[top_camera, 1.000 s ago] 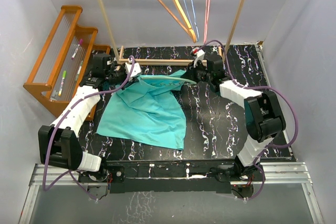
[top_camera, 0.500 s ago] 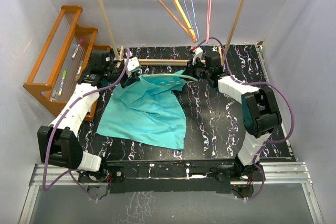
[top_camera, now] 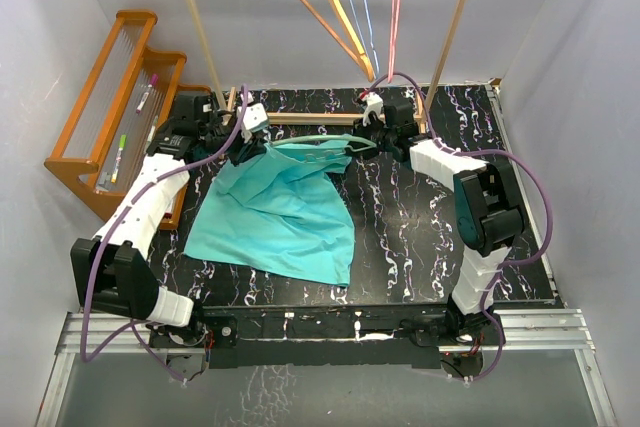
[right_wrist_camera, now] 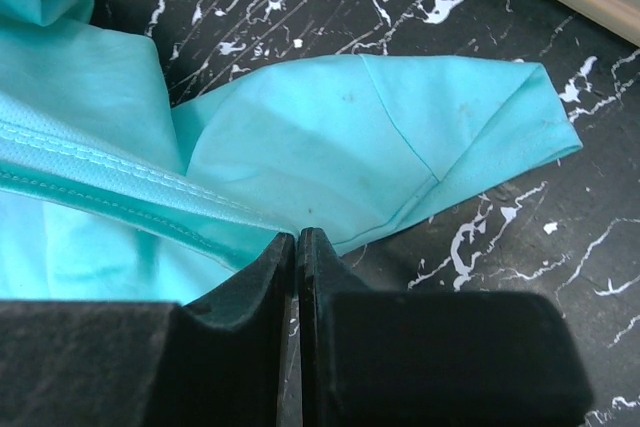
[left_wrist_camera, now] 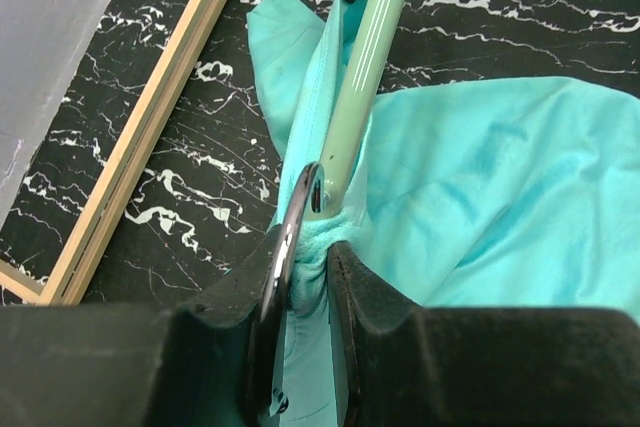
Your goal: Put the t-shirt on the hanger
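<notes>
Teal shirt (top_camera: pixel 280 212) is pinched in the closed left gripper (left_wrist_camera: pixel 305 247) beside the hanger (left_wrist_camera: pixel 365 67). The right gripper (right_wrist_camera: pixel 298 247) is shut; ease cloth outward gently.

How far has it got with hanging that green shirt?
Partway. One hanger end looks tucked into the t-shirt. The left gripper pinches cloth there; the right gripper nips the shirt's edge. Left to do: most of the shirt lies on the table, undraped.

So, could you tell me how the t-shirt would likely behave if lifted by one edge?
Probably floppy: the t-shirt lies creased and folded on the table. It likely bunches when pinched, as in the left hand. Probably light, being thin cloth.
</notes>
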Robot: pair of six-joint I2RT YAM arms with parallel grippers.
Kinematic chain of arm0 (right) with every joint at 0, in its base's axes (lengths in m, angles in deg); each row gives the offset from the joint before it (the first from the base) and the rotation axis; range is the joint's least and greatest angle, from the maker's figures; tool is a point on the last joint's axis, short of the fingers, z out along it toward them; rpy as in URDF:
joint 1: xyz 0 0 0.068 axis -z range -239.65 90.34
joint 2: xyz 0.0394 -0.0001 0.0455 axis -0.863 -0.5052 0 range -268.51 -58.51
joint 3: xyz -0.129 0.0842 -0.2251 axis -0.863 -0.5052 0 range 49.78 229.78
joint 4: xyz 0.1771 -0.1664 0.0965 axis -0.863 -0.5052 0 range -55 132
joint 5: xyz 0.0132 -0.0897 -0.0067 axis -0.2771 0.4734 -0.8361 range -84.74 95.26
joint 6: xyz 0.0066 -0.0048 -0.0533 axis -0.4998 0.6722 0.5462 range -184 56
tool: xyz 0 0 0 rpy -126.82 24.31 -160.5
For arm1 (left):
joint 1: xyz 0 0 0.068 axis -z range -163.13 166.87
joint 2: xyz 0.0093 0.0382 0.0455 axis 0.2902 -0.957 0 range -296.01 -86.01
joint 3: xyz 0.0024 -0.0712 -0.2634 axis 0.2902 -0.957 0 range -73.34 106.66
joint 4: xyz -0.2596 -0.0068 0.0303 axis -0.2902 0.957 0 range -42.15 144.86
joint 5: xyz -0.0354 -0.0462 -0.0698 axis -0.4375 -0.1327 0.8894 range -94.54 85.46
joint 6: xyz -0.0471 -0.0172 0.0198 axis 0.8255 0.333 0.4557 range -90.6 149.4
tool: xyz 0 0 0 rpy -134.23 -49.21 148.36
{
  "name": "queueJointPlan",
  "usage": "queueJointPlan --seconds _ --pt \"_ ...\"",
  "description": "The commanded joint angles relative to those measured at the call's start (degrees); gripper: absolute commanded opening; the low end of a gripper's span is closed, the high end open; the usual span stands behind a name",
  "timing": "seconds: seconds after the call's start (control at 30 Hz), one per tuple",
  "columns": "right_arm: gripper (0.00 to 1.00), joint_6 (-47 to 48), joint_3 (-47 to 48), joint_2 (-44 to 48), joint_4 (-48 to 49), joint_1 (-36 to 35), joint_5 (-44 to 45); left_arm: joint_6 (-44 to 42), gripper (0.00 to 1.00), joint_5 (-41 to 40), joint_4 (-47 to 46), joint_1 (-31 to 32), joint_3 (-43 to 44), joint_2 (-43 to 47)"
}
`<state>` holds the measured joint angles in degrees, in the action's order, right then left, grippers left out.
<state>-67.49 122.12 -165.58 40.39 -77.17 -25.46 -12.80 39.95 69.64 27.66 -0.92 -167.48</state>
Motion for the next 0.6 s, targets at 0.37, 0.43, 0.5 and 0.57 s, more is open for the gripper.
queueJointPlan --seconds 0.37,0.43,0.5,0.57 --pt "0.08 -0.85 -0.03 4.41 -0.06 0.26 11.52 -5.80 0.00 -11.69 -5.79 0.36 -3.90 0.86" --pt "0.08 -1.06 -0.02 5.02 0.13 0.53 12.32 -6.64 0.00 -12.31 -6.02 0.39 -4.35 0.94" --pt "0.08 -1.17 0.06 5.63 0.20 0.68 13.14 -7.16 0.00 -12.58 -5.95 0.33 -4.48 0.92" --pt "0.08 -1.34 0.03 6.21 0.46 0.81 13.03 -7.18 0.00 -12.50 -5.84 0.33 -4.41 0.93"
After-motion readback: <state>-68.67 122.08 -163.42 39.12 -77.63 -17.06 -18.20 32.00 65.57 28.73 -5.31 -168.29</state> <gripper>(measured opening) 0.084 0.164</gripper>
